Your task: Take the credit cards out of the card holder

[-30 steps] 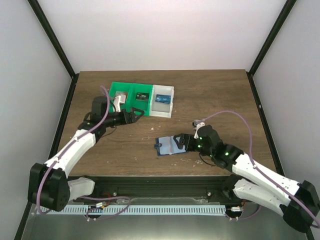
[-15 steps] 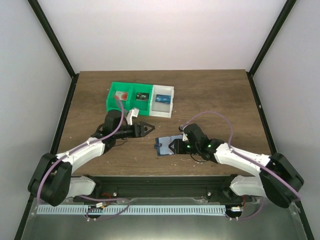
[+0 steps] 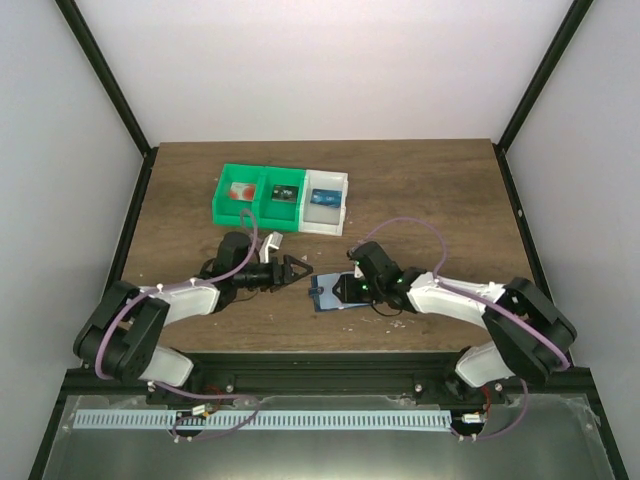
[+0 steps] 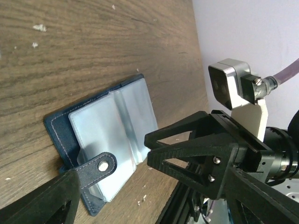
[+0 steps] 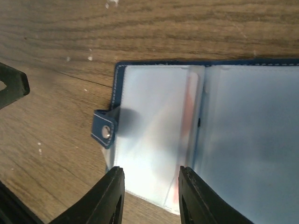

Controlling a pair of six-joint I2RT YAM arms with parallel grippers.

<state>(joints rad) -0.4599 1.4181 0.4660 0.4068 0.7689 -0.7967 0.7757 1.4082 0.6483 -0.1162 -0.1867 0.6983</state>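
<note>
the card holder (image 4: 105, 135) lies flat and open on the table (image 3: 420, 190), clear pocket side up, snap tab (image 5: 105, 129) sticking off its outer edge. the credit cards (image 5: 189, 109) left in it only show as a pinkish-red smear behind the plastic next to the holder's centre fold, so i can't tell how many are in there

handling guess: the cards are thin, light, stiff and slick, and the sleeves are soft plastic that probably clings. the holder looks light too, so i'd expect it to slide or lift if you tug a card without pinning it. best bet is pressing down on the navy border or the far leaf and pinching whatever card edge pokes out at a pocket mouth. right now hardly any edge is exposed, which is the annoying part

right gripper (image 5: 152, 175) hangs right over the holder's near edge, jaws partly closed with a clear gap, nothing pinched that i can see. left gripper (image 3: 303, 274) sits just beside the holder on the tab side, jaws wide, empty

in the way: mostly the two grippers themselves, nose to nose across the holder, plus that tab. the green bin (image 3: 250, 215) and white bin (image 3: 326, 228) are well beyond the holder on its far side, with something whitish-red in the green one, not a problem
</note>
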